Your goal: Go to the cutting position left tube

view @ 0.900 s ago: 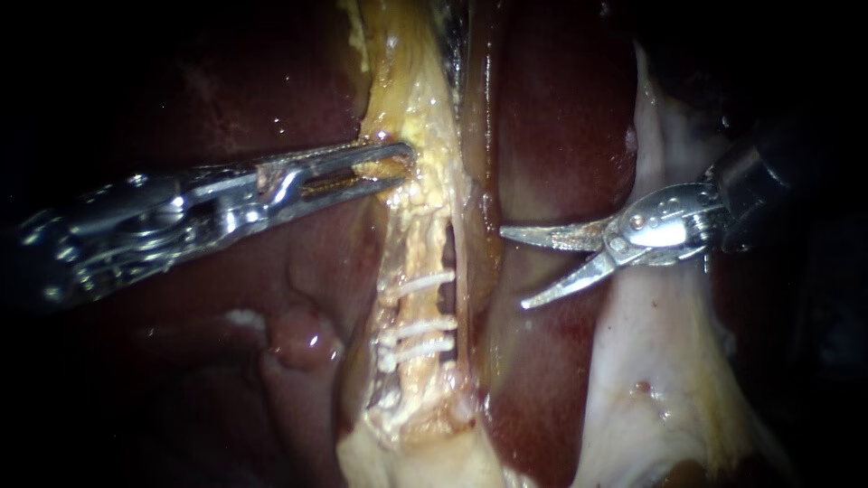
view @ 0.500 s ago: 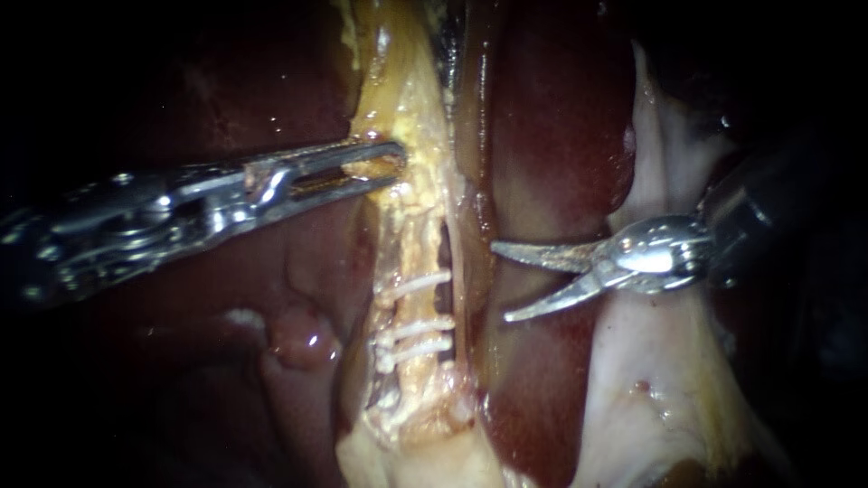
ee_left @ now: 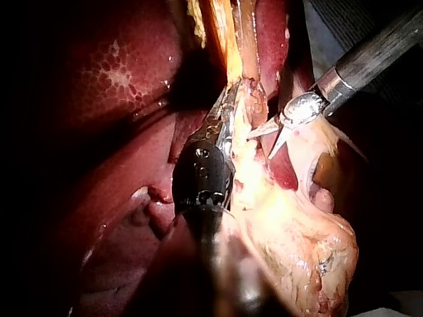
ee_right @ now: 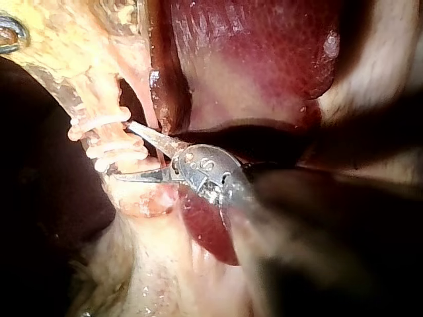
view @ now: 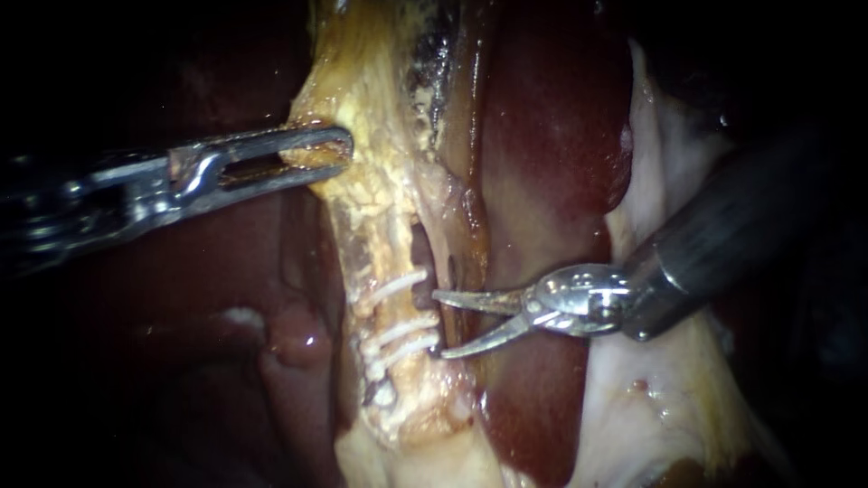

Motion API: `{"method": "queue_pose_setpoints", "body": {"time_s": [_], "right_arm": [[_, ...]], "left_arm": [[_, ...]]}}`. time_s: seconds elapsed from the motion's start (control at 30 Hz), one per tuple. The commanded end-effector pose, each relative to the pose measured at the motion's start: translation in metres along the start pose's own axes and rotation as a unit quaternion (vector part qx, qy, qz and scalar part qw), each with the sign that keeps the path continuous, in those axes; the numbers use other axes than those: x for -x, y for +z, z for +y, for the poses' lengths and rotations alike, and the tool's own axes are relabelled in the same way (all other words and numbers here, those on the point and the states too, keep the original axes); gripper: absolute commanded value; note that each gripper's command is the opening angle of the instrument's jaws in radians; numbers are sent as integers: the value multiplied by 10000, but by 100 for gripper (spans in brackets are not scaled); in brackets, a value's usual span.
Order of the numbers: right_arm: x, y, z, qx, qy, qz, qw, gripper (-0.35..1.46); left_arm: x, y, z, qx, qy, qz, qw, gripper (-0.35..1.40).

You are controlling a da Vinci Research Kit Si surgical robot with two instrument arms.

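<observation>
Approach to left tube [view: 387,312] | right instrument [view: 438,323] has slid in, hand open, tips now beside the clips [view: 398,339] on the tube | left instrument [view: 336,150], hand clenched on yellow tissue [view: 362,194], has drawn it further left | tube not yet inside the open hand, likely nearly placed
</observation>
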Motion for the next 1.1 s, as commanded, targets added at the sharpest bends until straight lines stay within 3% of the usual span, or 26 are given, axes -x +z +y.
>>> {"method": "queue_pose_setpoints", "body": {"time_s": [0.03,0.27,0.53,0.8,1.1], "right_arm": [[-1,2,3,16,4,6,10000,141],[-10,16,13,-37,-28,-2,10000,141],[-22,18,6,-531,-214,332,9978,138],[-47,17,5,-918,-331,665,9930,130],[-55,50,14,-1119,-245,716,9908,130]], "left_arm": [[0,0,0,5,4,1,10000,-35],[0,-2,-1,4,5,2,10000,-35],[0,-2,1,-3,7,5,10000,-35],[0,-1,6,17,11,-3,10000,-35],[-2,3,9,32,16,-14,10000,-35]]}}
